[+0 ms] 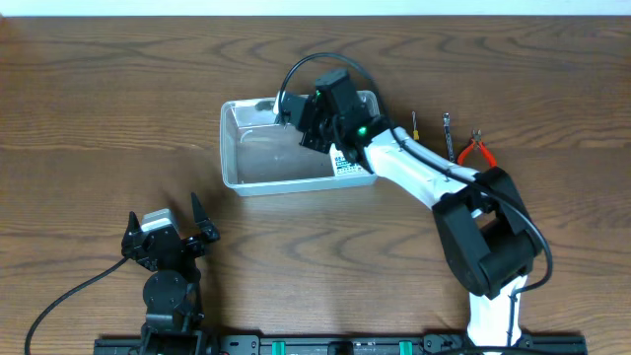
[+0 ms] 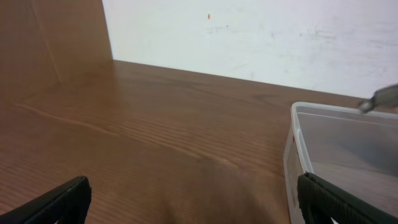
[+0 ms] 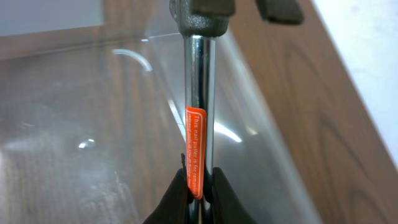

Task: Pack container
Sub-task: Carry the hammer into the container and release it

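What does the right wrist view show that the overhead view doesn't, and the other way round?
Only the right wrist view: the orange label on the chrome bar, and the right tool pinching that bar. Only the overhead view: the left tool, open and well away from the work, and the red-handled pliers lying right of the tub. Both: the clear container below the right tool, on the wooden table.

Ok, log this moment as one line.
right tool: shut on metal bar, above container | left tool: open, empty | pliers: on table, outside container
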You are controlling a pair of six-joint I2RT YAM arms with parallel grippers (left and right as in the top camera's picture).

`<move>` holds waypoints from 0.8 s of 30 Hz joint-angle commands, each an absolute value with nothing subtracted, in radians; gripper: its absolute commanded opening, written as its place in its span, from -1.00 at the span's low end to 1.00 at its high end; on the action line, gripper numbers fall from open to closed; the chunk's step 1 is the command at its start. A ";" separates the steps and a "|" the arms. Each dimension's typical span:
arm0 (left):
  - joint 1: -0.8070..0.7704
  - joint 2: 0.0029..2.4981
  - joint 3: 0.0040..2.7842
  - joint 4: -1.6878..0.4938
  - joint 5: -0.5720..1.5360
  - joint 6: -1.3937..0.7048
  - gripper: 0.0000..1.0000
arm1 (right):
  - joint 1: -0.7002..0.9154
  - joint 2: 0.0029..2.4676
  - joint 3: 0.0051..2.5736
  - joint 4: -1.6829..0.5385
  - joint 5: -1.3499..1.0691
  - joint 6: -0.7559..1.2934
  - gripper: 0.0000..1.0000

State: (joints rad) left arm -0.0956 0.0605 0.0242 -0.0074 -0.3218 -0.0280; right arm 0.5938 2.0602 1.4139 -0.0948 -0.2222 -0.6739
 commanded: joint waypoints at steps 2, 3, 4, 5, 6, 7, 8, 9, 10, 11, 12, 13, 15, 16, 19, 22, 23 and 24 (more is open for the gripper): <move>-0.099 0.057 0.004 -0.041 -0.342 -0.027 0.96 | 0.622 2.070 1.421 -0.089 -0.258 -0.714 -0.98; -0.099 0.057 0.004 -0.041 -0.341 -0.027 0.96 | 0.625 2.070 1.421 -0.089 -0.260 -0.716 -0.95; -0.099 0.057 0.004 -0.041 -0.341 -0.027 0.96 | 0.628 2.071 1.421 -0.089 -0.260 -0.715 -0.86; -0.099 0.057 0.004 -0.041 -0.342 -0.027 0.96 | 0.632 2.072 1.421 -0.090 -0.260 -0.715 -0.73; -0.099 0.057 0.004 -0.041 -0.341 -0.027 0.96 | 0.635 2.072 1.421 -0.093 -0.260 -0.714 -0.58; -0.099 0.057 0.004 -0.041 -0.342 -0.027 0.96 | 0.637 2.072 1.421 -0.095 -0.259 -0.712 -0.52; -0.099 0.057 0.004 -0.041 -0.341 -0.027 0.96 | 0.638 2.072 1.421 -0.097 -0.260 -0.710 -0.49; -0.099 0.057 0.004 -0.041 -0.342 -0.027 0.96 | 0.640 2.072 1.421 -0.096 -0.258 -0.699 -0.42; -0.099 0.057 0.004 -0.041 -0.342 -0.027 0.96 | 0.640 2.072 1.421 -0.094 -0.254 -0.692 -0.34; -0.099 0.057 0.004 -0.041 -0.342 -0.027 0.96 | 0.640 2.072 1.422 -0.088 -0.241 -0.670 -0.28; -0.099 0.057 0.004 -0.041 -0.342 -0.027 0.96 | 0.639 2.072 1.425 -0.084 -0.224 -0.646 -0.24; -0.099 0.057 0.004 -0.041 -0.341 -0.027 0.96 | 0.639 2.071 1.434 -0.085 -0.202 -0.619 -0.19; -0.099 0.057 0.004 -0.041 -0.341 -0.027 0.96 | 0.639 2.070 1.455 -0.090 -0.157 -0.569 -0.18; -0.099 0.057 0.004 -0.041 -0.341 -0.027 0.96 | 0.638 2.064 1.476 -0.102 -0.115 -0.517 -0.17; -0.099 0.057 0.004 -0.041 -0.341 -0.027 0.96 | 0.630 2.031 1.526 -0.159 -0.052 -0.426 -0.13; -0.099 0.057 0.004 -0.041 -0.342 -0.027 0.96 | 0.608 1.964 1.591 -0.267 0.007 -0.322 -0.03; -0.099 0.057 0.004 -0.041 -0.341 -0.027 0.96 | 0.599 1.940 1.608 -0.302 0.031 -0.290 -0.01; -0.099 0.057 0.004 -0.041 -0.342 -0.027 0.96 | 0.585 1.911 1.625 -0.343 0.060 -0.251 0.05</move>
State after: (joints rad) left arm -0.0956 0.0605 0.0242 -0.0074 -0.3218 -0.0280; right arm 0.6209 2.0274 1.5570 -0.3016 -0.0463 -0.4072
